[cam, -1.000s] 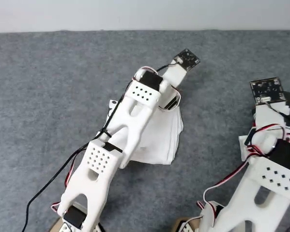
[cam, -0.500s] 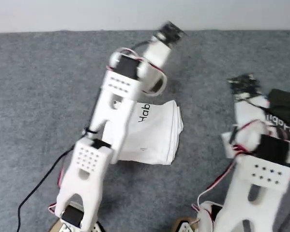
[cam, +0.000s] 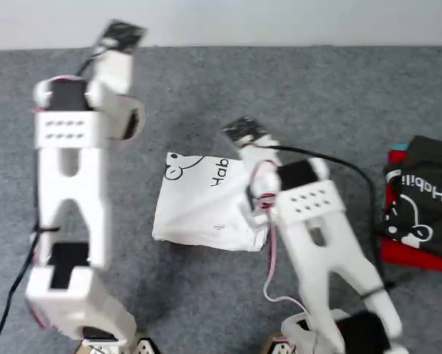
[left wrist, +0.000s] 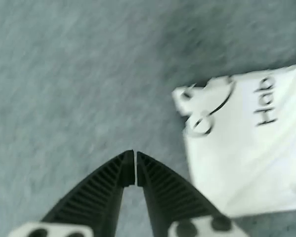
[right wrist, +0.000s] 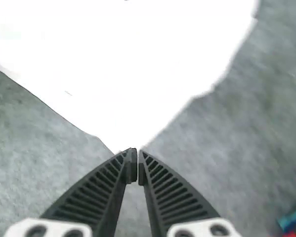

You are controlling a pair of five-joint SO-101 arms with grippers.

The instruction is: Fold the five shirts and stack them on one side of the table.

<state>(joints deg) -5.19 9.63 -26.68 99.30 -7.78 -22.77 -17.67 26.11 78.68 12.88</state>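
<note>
Arms swap at the white shirt (cam: 198,203).
Left gripper (left wrist: 136,170), closed and empty, has swung clear; right gripper (right wrist: 137,168), also closed, arrives at its edge, probably for stacking.

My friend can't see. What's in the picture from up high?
A folded white shirt lies on a grey table. The left arm stands beside it; the right arm leans over its edge. A dark shirt tops a red one farther off.
</note>
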